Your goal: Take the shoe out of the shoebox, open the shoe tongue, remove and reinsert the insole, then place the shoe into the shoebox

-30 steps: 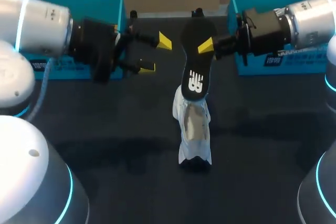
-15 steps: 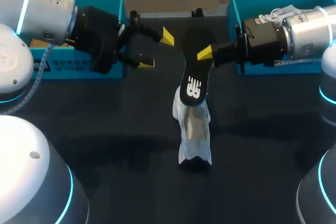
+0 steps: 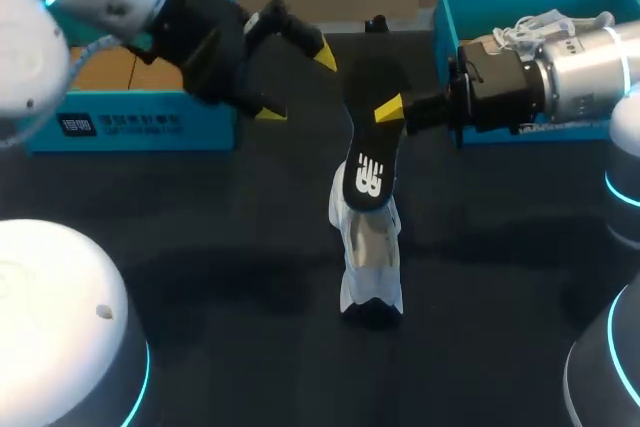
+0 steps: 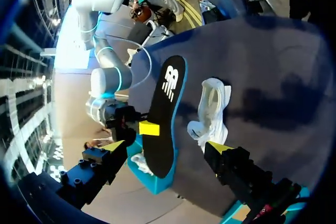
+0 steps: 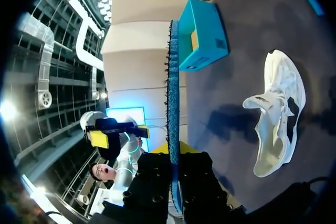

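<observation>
Dark table (image 3: 200,247): white shoe (image 3: 370,257) lying at centre, out of its box. Insole (image 3: 368,147): pinched in my right gripper (image 3: 385,109), now tilted lower over the shoe. Left gripper (image 3: 296,83): fingers spread, empty, lifted back. Reinsertion likely next.

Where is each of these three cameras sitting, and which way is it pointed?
Head view: fixed above and behind the robot, looking down on the table; both arms enter from the sides, the right gripper holding the insole, the shoe on the table.
Left wrist view: on the left arm's wrist, looking along the open left gripper toward insole and shoe.
Right wrist view: on the right arm's wrist, seeing the insole edge-on in its own gripper.
Shared: all three show the shoe and insole.
</observation>
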Controlling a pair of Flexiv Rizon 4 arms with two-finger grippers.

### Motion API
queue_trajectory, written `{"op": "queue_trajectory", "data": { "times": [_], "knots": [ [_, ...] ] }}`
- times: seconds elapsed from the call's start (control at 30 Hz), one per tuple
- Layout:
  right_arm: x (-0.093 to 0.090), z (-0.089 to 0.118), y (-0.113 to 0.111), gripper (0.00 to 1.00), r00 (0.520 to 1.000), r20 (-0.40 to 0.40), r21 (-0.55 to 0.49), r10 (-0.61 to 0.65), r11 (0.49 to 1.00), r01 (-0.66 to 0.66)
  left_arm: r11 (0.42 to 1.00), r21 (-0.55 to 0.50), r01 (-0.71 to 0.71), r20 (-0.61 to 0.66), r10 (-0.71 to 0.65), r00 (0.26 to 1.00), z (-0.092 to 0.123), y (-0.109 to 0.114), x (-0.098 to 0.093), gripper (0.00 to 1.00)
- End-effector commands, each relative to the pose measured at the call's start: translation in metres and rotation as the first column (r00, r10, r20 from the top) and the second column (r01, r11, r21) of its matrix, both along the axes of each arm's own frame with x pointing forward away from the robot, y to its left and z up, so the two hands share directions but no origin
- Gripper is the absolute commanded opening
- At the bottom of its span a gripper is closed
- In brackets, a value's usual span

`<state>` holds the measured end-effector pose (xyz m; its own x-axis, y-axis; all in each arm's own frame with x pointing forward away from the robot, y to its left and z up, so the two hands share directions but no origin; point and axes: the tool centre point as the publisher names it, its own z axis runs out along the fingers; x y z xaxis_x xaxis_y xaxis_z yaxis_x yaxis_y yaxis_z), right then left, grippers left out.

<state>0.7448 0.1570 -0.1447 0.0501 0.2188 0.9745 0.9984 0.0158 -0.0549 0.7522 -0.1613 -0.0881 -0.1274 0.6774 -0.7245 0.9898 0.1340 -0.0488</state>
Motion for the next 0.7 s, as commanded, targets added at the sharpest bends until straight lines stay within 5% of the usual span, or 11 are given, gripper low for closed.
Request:
{"op": "queue_trajectory", "data": {
  "times": [0.03, 0.43, 0.7],
  "knots": [
    [0.001, -0.001, 0.005, 0.0, 1.0, 0.004, 0.003, 0.007, 1.0, -0.007, 0.963, 0.27, -0.008, -0.113, 0.04, 0.993, -0.001, -0.015, 0.015, 1.0],
    [0.002, -0.004, 0.012, 0.0, 0.999, 0.014, -0.003, 0.029, 1.0, -0.029, 0.863, 0.497, 0.091, -0.068, -0.066, 0.996, 0.005, -0.047, 0.019, 1.0],
    [0.002, -0.002, 0.012, 0.0, 0.999, 0.02, -0.009, 0.033, 0.999, -0.033, 0.82, 0.557, 0.129, -0.062, -0.114, 0.991, 0.011, -0.056, 0.012, 1.0]
  ]
}}
